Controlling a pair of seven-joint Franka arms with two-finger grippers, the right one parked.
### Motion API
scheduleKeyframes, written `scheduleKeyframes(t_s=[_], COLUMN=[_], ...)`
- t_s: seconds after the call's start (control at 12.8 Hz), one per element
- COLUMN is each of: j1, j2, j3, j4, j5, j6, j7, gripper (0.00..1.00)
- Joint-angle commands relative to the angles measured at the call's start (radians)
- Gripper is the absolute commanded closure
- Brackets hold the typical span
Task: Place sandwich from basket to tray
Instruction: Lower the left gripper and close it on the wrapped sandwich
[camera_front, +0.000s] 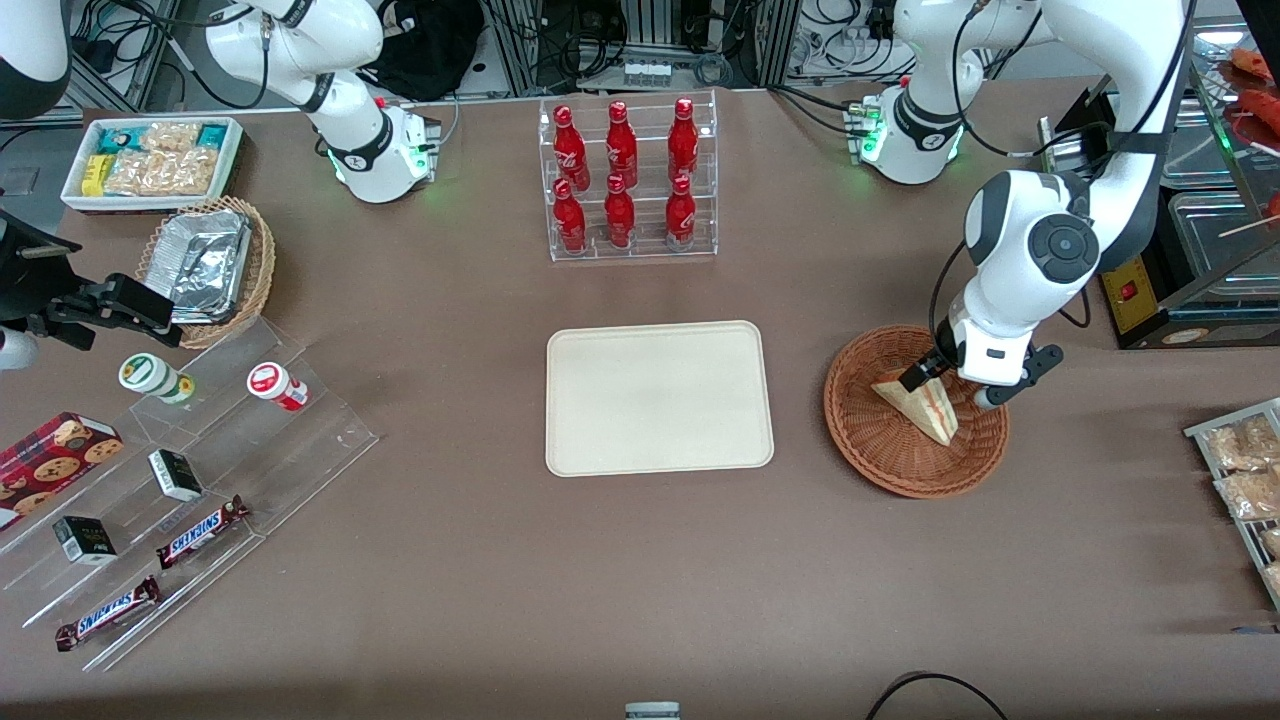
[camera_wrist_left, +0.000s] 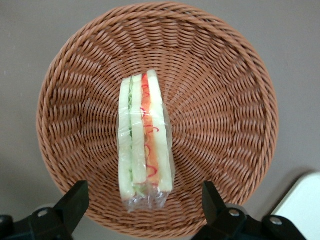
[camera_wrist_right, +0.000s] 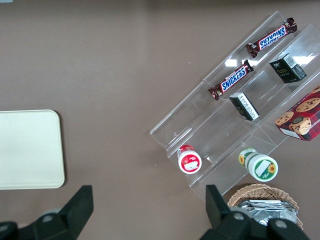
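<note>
The sandwich (camera_front: 925, 406), a plastic-wrapped wedge of white bread with red and green filling, lies in the round reddish-brown wicker basket (camera_front: 880, 450) toward the working arm's end of the table. In the left wrist view the sandwich (camera_wrist_left: 145, 140) lies on its edge in the basket (camera_wrist_left: 225, 100). My left gripper (camera_front: 950, 385) hovers just above the basket, open, its fingers (camera_wrist_left: 75, 200) standing wide on either side of the sandwich's end without touching it. The cream-beige tray (camera_front: 659, 397) lies empty beside the basket, at the table's middle.
A clear rack of red bottles (camera_front: 626, 180) stands farther from the front camera than the tray. A metal warmer cabinet (camera_front: 1190, 230) stands beside the basket at the table's edge. Snack packets on a rack (camera_front: 1245, 470) lie nearer the camera. A clear stepped stand with snacks (camera_front: 180, 480) lies toward the parked arm's end.
</note>
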Motion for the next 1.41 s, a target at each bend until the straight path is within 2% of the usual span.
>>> scheduleKeyframes(t_s=[0.0, 0.31, 0.7, 0.78, 0.86, 0.94, 1.02, 1.33], j1=[-0.007, -0.007, -0.007, -0.007, -0.007, -0.007, -0.007, -0.007], j2=[0.022, 0.065, 0.111, 0.117, 0.117, 0.116, 0.114, 0.078], j3=[0.003, 0.003, 0.003, 0.003, 0.003, 0.005, 0.005, 0.005], j4=[-0.007, -0.006, -0.004, -0.004, -0.003, -0.004, -0.003, 0.007], j5=[0.011, 0.011, 0.012, 0.012, 0.012, 0.012, 0.014, 0.037], j6=[0.036, 0.085, 0.097, 0.097, 0.097, 0.097, 0.096, 0.065], j7=[-0.188, -0.342, -0.344, -0.342, -0.341, -0.338, -0.330, -0.316], gripper=[0.00, 0.00, 0.01, 0.08, 0.32, 0.71, 0.88, 0.94])
